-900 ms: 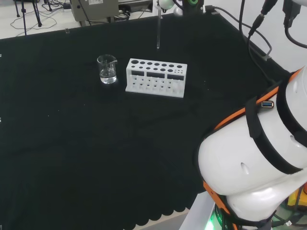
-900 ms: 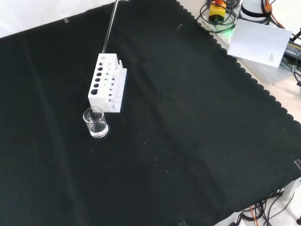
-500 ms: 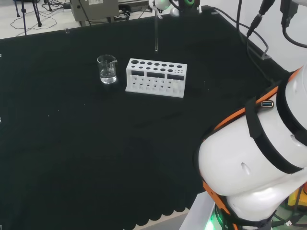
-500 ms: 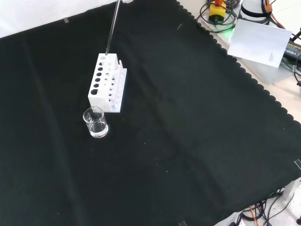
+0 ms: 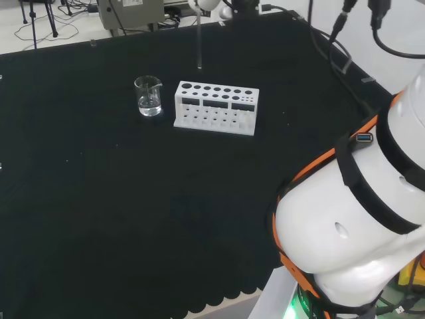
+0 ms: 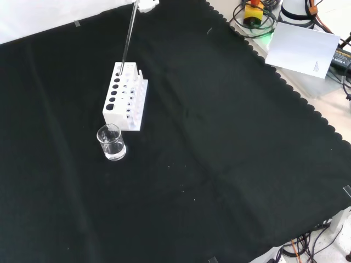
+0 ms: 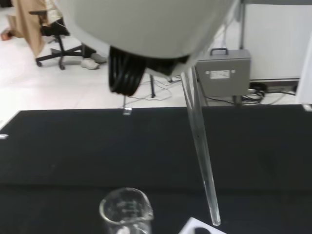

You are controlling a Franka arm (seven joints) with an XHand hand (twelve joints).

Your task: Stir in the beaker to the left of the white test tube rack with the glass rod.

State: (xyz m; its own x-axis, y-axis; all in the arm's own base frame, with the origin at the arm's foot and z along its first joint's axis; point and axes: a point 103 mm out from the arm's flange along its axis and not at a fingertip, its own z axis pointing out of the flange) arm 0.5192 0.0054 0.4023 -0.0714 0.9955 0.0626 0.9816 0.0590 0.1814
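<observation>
**Clerk:** Head view, item one?

**Arm:** Glass rod (image 5: 198,40), hanging from my hand (image 5: 202,4) at the top edge, nearly upright, its lower tip in the air above the cloth beyond the white test tube rack (image 5: 216,107). It touches neither rack nor cloth.

**Clerk:** State of your fingers?

**Arm:** Closed on the rod's upper end as far as I can judge; the rod hangs from them in the head and front views. How far they curl, I cannot tell. In the wrist view a blurred white part of my hand (image 7: 141,24) sits over the rod (image 7: 200,146), which slants away from it with the tip free.

**Clerk:** Item two, the beaker?

**Arm:** Beaker (image 5: 149,96), clear glass, spout on its rim, upright on the black cloth (image 5: 119,199). It stands just beside the rack's left end in the head view, apart from it. A little clear liquid appears to sit in the bottom.

**Clerk:** Front view entry?

**Arm:** Beaker (image 6: 111,142) nearer the camera than the rack (image 6: 125,96). Rod (image 6: 128,37) comes down from my hand (image 6: 145,5) at the top edge; its tip lies over the rack's far end, well apart from the beaker.

**Clerk:** Wrist view?

**Arm:** Beaker rim (image 7: 126,210) close by, a rack corner (image 7: 202,227) beside it near the rod's tip.
</observation>
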